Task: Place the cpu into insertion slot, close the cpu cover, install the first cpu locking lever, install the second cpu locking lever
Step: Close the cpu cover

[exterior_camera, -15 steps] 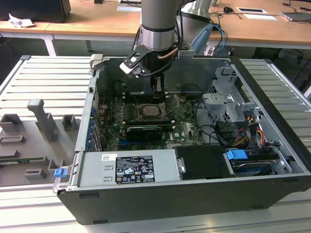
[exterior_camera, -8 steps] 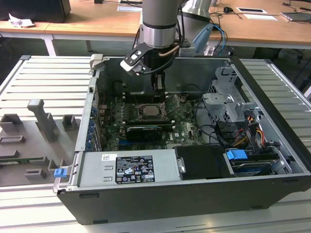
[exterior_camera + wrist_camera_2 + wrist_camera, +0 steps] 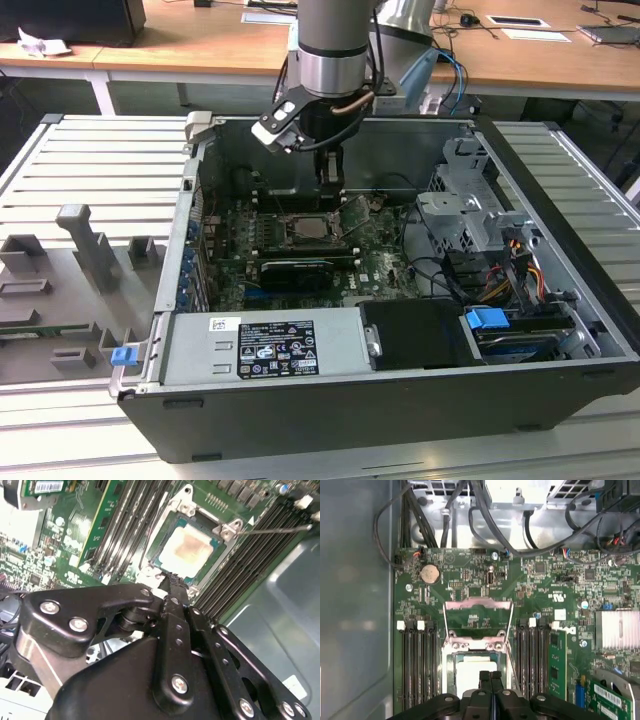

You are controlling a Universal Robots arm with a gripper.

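Cpu (image 3: 189, 547) seated in the insertion slot (image 3: 446, 670), one edge hidden behind the fingers (image 3: 484, 680), fingers pressed together on nothing just above the slot, cpu cover (image 3: 477, 602) standing open at the slot's edge

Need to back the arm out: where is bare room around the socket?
Bare: the grey case panel beside the memory slots. Crowded: memory slots flank the cpu both sides, with the gripper over it; cables lie beyond the open cpu cover.

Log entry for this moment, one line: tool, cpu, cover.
tool: shut, holding nothing, over cpu | cpu: seated in insertion slot | cpu cover: open, tilted up
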